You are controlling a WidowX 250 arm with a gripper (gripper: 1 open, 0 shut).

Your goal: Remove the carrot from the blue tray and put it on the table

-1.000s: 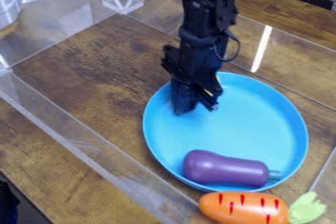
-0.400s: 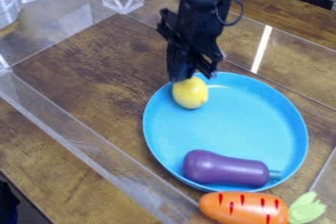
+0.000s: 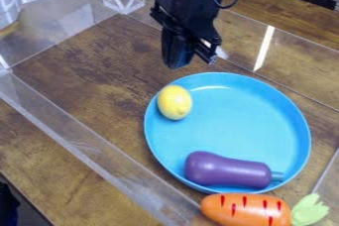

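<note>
Blue tray (image 3: 284, 111) flat on brown worktop (image 3: 79, 81). Yellow lemon (image 3: 175, 101) inside tray near left rim; purple eggplant (image 3: 228, 170) near front rim. Carrot (image 3: 249, 210) on worktop just beyond tray's front edge. Black pincer (image 3: 185, 59) above tray's back-left rim, empty, pointing down

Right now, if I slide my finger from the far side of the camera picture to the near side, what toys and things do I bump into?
End effector → yellow lemon on the blue tray → purple eggplant → carrot on the table.
</note>
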